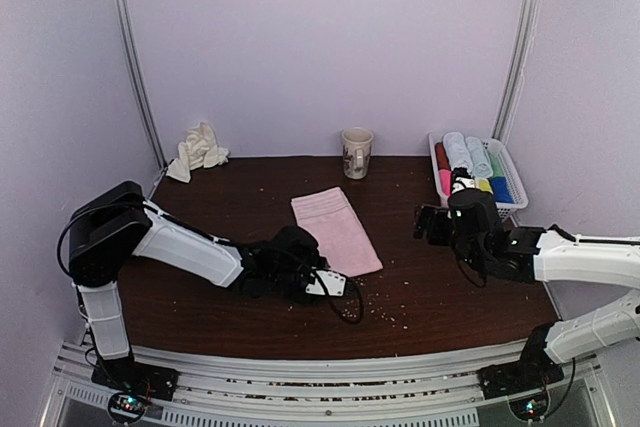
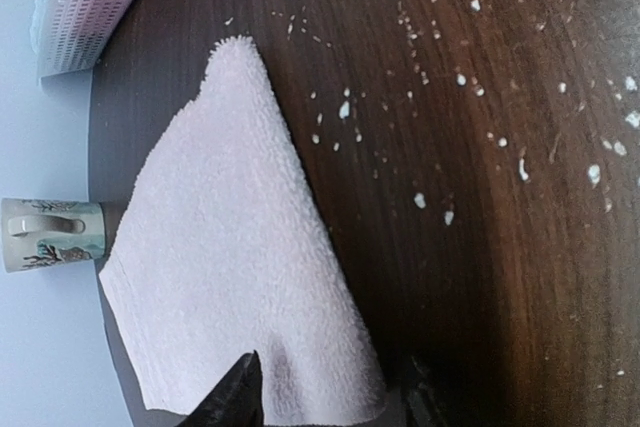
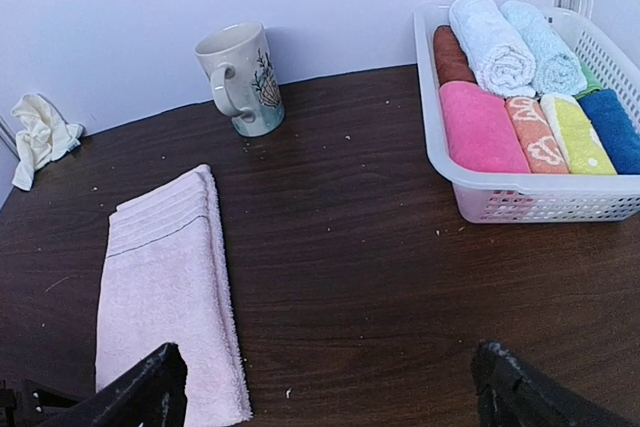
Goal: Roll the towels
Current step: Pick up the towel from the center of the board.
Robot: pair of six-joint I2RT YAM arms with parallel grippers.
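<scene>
A pale pink towel [image 1: 335,230] lies flat and folded in the middle of the dark table; it also shows in the wrist views [image 2: 230,247] [image 3: 165,287]. My left gripper [image 1: 335,282] [image 2: 330,402] is low at the towel's near corner. Its jaws stand apart: one fingertip [image 2: 238,395] is over the cloth, the other [image 2: 420,397] over bare wood beside the edge. The corner between them still lies flat. A cream-white towel [image 1: 198,150] [image 3: 40,135] sits crumpled at the back left. My right gripper [image 1: 435,222] [image 3: 330,397] hovers open and empty, right of the pink towel.
A patterned mug [image 1: 356,152] [image 3: 243,77] [image 2: 50,234] stands at the back wall. A white basket [image 1: 515,197] [image 3: 520,197] [image 2: 85,7] of several rolled coloured towels sits at the back right. White crumbs [image 2: 420,199] dot the wood near the left gripper.
</scene>
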